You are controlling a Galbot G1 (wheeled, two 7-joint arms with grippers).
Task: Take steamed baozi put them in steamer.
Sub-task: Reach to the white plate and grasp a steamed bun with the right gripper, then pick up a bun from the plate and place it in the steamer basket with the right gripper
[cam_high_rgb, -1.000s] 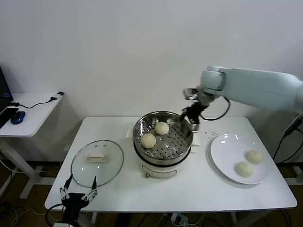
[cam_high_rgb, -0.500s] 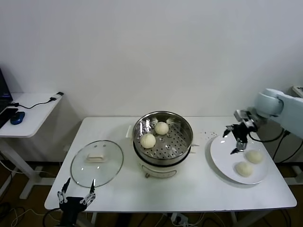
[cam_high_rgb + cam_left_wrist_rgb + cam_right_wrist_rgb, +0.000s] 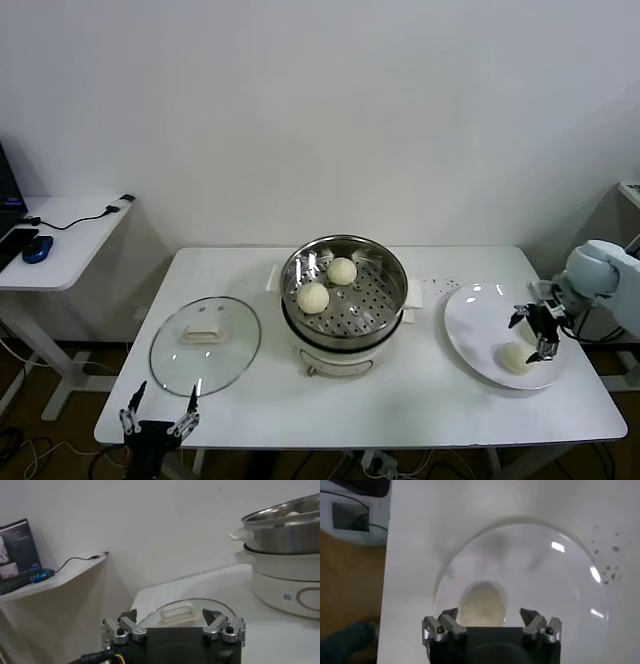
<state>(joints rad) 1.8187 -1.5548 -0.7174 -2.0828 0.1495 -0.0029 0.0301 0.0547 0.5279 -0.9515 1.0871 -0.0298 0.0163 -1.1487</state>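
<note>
Two cream-white baozi (image 3: pixel 313 297) (image 3: pixel 342 271) lie in the shiny steel steamer (image 3: pixel 372 311) at the table's middle. On the white plate (image 3: pixel 473 322) at the right lie two more baozi (image 3: pixel 515 357). My right gripper (image 3: pixel 535 336) hangs open over the plate's far right part. In the right wrist view a baozi (image 3: pixel 482 604) sits just beyond the spread fingertips of that gripper (image 3: pixel 490 614), not touched. My left gripper (image 3: pixel 158 409) waits open above the table's front left corner, empty (image 3: pixel 170 617).
A round glass lid (image 3: pixel 205 343) with a white handle lies flat at the table's left, close before my left gripper (image 3: pixel 176 612). The steamer stands on a white cooker base (image 3: pixel 287 582). A side desk (image 3: pixel 60 235) with a mouse and cable is at the far left.
My right arm has swung from the steamer's rim across to the white plate and come down over the far bun. The left gripper has sunk slightly.
</note>
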